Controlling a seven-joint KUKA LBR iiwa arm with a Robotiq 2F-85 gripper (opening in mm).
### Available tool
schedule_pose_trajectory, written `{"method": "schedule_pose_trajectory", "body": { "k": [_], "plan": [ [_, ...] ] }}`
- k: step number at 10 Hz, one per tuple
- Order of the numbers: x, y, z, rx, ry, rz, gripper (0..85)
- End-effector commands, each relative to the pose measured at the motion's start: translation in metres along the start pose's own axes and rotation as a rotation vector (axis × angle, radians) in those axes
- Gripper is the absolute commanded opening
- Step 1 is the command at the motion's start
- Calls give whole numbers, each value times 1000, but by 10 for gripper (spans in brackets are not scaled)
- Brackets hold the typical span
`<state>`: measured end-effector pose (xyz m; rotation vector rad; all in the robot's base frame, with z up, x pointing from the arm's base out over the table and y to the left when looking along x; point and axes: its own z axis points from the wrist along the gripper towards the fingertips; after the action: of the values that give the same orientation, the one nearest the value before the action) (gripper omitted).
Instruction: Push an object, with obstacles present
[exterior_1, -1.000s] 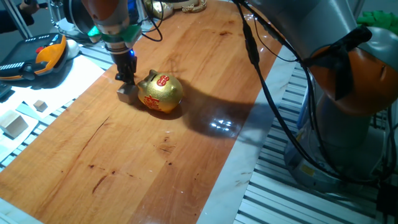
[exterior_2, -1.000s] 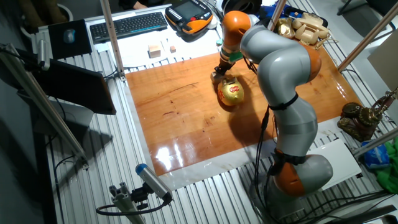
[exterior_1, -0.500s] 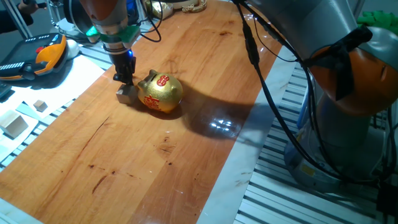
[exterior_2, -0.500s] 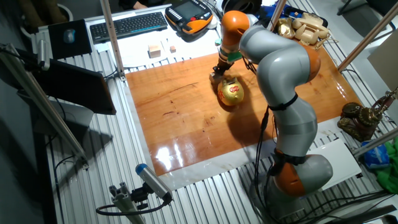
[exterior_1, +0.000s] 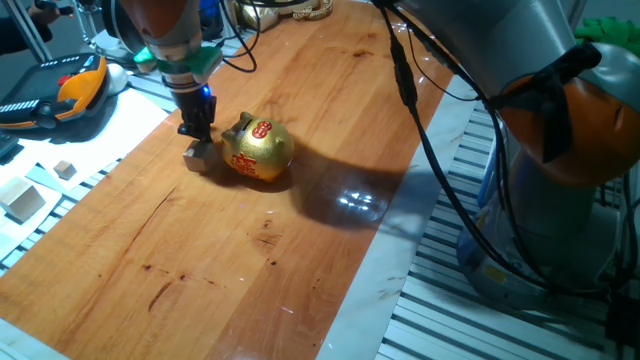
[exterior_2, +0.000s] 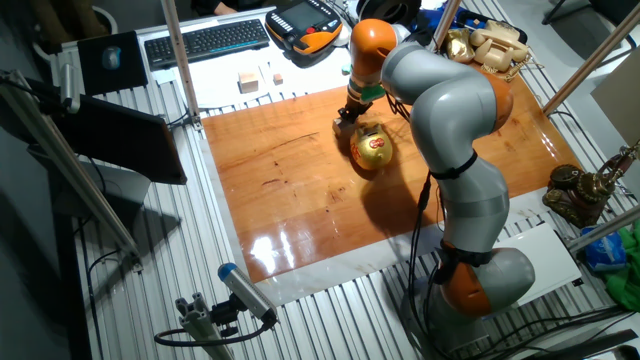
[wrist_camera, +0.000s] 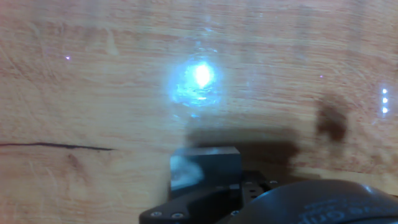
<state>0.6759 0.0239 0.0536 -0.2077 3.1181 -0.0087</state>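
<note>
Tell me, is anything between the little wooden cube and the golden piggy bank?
No. In one fixed view the little wooden cube sits right beside the golden piggy bank, with only a sliver of bare table between.

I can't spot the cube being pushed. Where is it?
In one fixed view the cube sits under the gripper, just left of the piggy bank.

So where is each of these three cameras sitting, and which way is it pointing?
One fixed view: low at a table corner, facing the claw, small cube and golden piggy bank; the arm's base fills the right.
The other fixed view: high up, looking down on the whole table and the entire arm.
Hand view: on the hand, facing the tabletop; the cube shows, with dark claw hardware at the bottom.
Both fixed views share the claw, piggy bank and table.
</note>
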Motion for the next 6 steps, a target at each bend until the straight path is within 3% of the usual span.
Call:
{"method": "schedule_pose_trajectory", "body": {
  "k": [1, 6],
  "plan": [
    [1, 2, 0, 2, 0, 5, 0],
    [6, 20, -3, 3, 5, 33, 0]
  ]
}}
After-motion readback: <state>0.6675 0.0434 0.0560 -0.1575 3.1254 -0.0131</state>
